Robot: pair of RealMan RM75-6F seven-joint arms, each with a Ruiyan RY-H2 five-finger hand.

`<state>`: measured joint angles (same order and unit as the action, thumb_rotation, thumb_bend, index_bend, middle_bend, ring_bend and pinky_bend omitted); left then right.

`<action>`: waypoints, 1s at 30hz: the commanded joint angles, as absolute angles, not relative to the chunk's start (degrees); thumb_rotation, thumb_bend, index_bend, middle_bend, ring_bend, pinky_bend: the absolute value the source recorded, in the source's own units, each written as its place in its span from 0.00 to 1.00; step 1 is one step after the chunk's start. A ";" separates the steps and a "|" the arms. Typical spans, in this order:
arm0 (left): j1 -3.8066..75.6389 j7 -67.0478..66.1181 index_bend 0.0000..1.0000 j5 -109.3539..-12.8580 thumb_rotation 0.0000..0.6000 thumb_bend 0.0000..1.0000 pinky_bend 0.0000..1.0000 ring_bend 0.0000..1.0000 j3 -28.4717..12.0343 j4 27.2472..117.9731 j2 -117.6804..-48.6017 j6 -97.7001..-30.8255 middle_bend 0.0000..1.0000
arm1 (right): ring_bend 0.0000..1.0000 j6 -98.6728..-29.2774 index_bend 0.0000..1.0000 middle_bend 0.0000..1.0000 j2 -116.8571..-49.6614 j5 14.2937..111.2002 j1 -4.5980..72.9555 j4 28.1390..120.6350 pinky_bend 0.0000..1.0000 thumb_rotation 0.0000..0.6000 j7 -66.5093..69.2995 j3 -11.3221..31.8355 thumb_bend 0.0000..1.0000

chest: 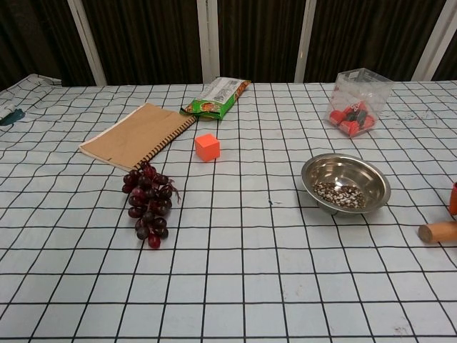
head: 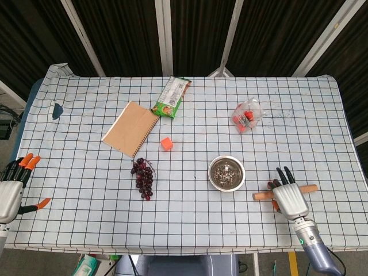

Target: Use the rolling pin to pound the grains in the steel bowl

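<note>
The steel bowl stands right of the table's middle, with brown grains in its bottom. A wooden rolling pin lies just right of it, slightly tilted. My right hand lies over the pin's middle, fingers reaching past its far side. Whether it grips the pin is hidden from above. The chest view shows only an orange fingertip and the pin's end at the right edge. My left hand hangs at the table's left edge, fingers apart and holding nothing.
A bunch of dark grapes, an orange cube, a brown notebook and a green snack bag lie left of the bowl. A clear plastic box with red pieces sits behind it.
</note>
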<state>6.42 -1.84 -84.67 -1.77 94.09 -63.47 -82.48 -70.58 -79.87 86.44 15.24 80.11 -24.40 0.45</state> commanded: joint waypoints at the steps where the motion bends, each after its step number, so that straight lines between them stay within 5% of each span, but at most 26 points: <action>1: 6.42 -1.81 0.00 -84.69 1.00 0.05 0.00 0.00 -1.76 94.08 -63.47 -82.48 0.00 | 0.03 -70.78 0.32 0.34 -79.90 86.22 15.16 80.26 0.00 1.00 -24.82 0.53 0.55; 10: 6.36 -1.87 0.00 -84.59 1.00 0.06 0.00 0.00 -1.80 94.13 -63.46 -82.54 0.00 | 0.00 -72.36 0.19 0.24 -79.27 85.83 14.83 81.76 0.00 1.00 -25.43 1.17 0.55; 17: 5.92 -1.80 0.00 -84.88 1.00 0.05 0.00 0.00 -1.68 94.30 -63.10 -83.30 0.00 | 0.00 -77.89 0.03 0.11 -72.78 85.68 13.11 87.88 0.00 1.00 -24.32 3.31 0.54; 22: 4.64 -3.13 0.00 -87.29 1.00 0.05 0.00 0.00 -0.78 94.13 -62.50 -86.09 0.00 | 0.00 -82.69 0.00 0.00 -66.65 84.55 10.34 94.06 0.00 1.00 -16.95 5.03 0.43; 30: 2.01 -4.76 0.00 -88.04 1.00 0.05 0.00 0.00 0.79 93.78 -61.97 -88.77 0.00 | 0.00 -90.17 0.00 0.00 -62.45 87.96 4.35 93.66 0.00 1.00 -9.48 2.18 0.30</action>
<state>2.24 -4.57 -88.02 0.66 93.82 -62.09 -88.48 -88.91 -63.16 86.95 5.69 94.02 -10.67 3.21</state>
